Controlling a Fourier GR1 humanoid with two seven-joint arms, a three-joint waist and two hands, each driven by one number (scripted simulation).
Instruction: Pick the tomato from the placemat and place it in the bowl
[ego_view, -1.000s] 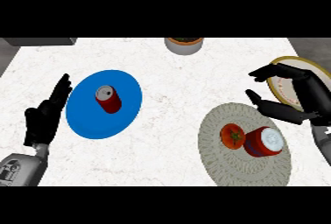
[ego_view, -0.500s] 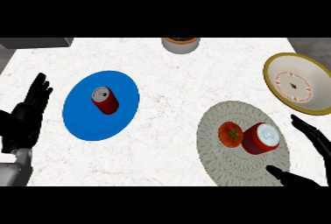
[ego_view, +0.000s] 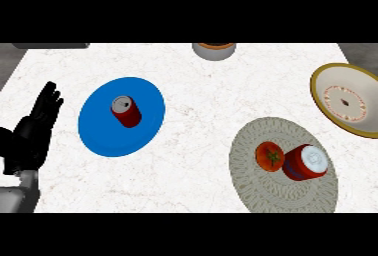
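A red tomato (ego_view: 269, 156) with a green stem lies on the round grey-green placemat (ego_view: 275, 195) at the lower right. Touching its right side is a red cup (ego_view: 305, 162) with a white top. The bowl (ego_view: 345, 98), gold-rimmed with a pale speckled inside, sits at the right edge, above the placemat. My left hand (ego_view: 33, 131) rests at the far left with straight fingers pointing up, holding nothing. My right hand does not show.
A blue plate (ego_view: 103, 135) at centre left carries a red can (ego_view: 126, 111) standing upright. A grey pot (ego_view: 214, 50) with an orange inside stands at the counter's far edge. Bare marble lies between the plate and the placemat.
My right hand has drawn back from above the placemat and left the view at the lower right. My left hand has shifted slightly left. The tomato and cup have not moved.
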